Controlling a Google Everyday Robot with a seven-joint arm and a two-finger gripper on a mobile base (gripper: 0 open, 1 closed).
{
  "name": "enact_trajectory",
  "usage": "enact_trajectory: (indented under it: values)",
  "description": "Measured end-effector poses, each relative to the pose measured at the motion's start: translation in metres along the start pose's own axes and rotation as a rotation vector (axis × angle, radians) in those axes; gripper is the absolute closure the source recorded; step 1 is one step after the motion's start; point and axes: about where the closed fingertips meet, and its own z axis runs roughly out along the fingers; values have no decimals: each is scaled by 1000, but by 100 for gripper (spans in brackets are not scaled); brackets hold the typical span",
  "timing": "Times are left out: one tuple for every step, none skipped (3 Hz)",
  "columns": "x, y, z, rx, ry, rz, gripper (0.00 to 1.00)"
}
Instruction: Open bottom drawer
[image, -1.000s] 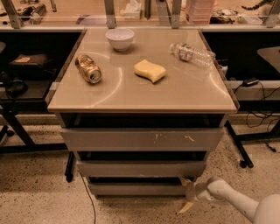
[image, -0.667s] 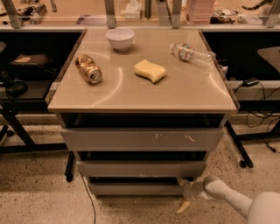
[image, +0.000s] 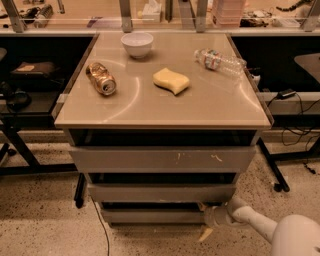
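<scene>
The bottom drawer (image: 150, 216) is the slimmest grey front, lowest of three under the tan tabletop, and its front is nearly flush with the cabinet. My gripper (image: 203, 220) is at the drawer front's right end, with the white arm (image: 250, 220) coming in from the lower right. The gripper is open. One yellowish fingertip (image: 202, 205) is just above the front's top edge and the other (image: 205, 233) hangs below it, near the floor. Whether a finger touches the front is not visible.
The mid-sized front (image: 160, 192) and the wide scratched top front (image: 160, 159) are above. On the tabletop lie a white bowl (image: 137, 44), a can (image: 101, 78), a yellow sponge (image: 171, 81) and a plastic bottle (image: 219, 61). Black desk legs (image: 272, 167) and cables stand at both sides.
My gripper has moved a little left, closer onto the right end of the bottom drawer front. The drawers and the tabletop objects have not moved.
</scene>
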Motion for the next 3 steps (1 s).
enact_trajectory:
  values:
    - [5,1,9,-20,10,12,0]
    - [5,1,8,-20,10,12,20]
    - [-2,-2,0,-19,10,10,65]
